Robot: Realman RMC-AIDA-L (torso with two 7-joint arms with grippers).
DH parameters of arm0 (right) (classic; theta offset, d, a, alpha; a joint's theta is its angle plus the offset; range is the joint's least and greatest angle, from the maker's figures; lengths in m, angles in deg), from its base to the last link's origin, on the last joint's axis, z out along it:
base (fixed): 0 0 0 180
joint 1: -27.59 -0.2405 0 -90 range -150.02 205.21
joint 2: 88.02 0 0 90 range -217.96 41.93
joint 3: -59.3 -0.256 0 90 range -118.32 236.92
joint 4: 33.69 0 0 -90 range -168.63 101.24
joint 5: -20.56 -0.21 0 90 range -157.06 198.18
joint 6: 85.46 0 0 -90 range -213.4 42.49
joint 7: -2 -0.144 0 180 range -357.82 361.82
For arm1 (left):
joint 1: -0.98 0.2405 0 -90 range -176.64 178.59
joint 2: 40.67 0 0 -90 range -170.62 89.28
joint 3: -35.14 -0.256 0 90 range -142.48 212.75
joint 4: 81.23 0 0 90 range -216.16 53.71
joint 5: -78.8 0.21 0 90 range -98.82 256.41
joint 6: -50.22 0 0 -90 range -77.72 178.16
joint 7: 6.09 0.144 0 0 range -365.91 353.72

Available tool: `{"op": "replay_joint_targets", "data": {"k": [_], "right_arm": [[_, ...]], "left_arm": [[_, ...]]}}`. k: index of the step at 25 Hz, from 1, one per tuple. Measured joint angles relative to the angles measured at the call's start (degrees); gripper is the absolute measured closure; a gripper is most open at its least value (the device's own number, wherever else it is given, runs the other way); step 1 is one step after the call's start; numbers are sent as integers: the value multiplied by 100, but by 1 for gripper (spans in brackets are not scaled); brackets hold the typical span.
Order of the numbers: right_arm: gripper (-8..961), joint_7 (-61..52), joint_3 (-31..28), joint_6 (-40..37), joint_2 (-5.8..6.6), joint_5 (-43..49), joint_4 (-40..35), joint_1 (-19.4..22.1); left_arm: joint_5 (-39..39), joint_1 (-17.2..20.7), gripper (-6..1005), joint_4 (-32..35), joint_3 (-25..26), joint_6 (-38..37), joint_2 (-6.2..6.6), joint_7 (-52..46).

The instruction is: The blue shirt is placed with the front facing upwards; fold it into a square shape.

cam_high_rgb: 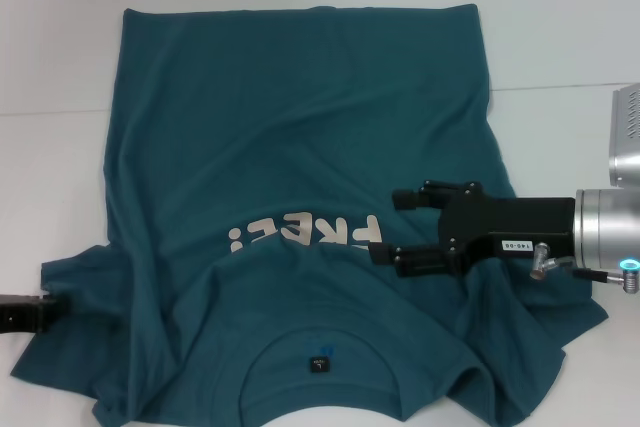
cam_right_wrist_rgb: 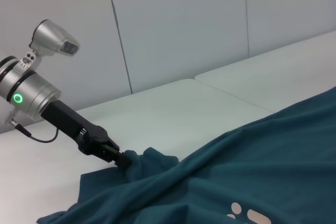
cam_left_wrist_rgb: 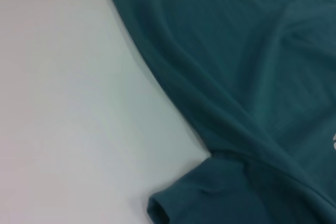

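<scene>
The blue shirt (cam_high_rgb: 300, 147) lies front up on the white table (cam_high_rgb: 60, 57), with its collar and dark label (cam_high_rgb: 318, 363) nearest me and the pale "FREE!" lettering (cam_high_rgb: 305, 234) upside down. My right gripper (cam_high_rgb: 395, 227) is open over the chest, just right of the lettering, with only the shirt's cloth showing in the wide gap between its fingers. My left gripper (cam_high_rgb: 55, 309) is at the edge of the left sleeve. In the right wrist view the left gripper (cam_right_wrist_rgb: 122, 159) pinches a raised peak of sleeve cloth (cam_right_wrist_rgb: 149, 158). The left wrist view shows the shirt's side (cam_left_wrist_rgb: 252, 66) and a sleeve hem (cam_left_wrist_rgb: 160, 209).
The shirt is wrinkled, with folds running from the sleeves toward the hem (cam_high_rgb: 300, 13) at the far side. Bare white table (cam_left_wrist_rgb: 68, 103) surrounds it on the left, right and far sides. A grey wall (cam_right_wrist_rgb: 178, 24) stands behind the table.
</scene>
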Motion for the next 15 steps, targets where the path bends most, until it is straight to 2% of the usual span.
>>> {"op": "replay_joint_targets", "data": {"k": [6,15], "right_arm": [[34,-6,-3,-2,-6,0,-4,-29],[35,-39,-2,-2,2,-35,-11,-24]], "left_arm": [[-5,-10,972,103,19,-143,14,-13],[1,29,973,436,102,-320,55,-82]]}}
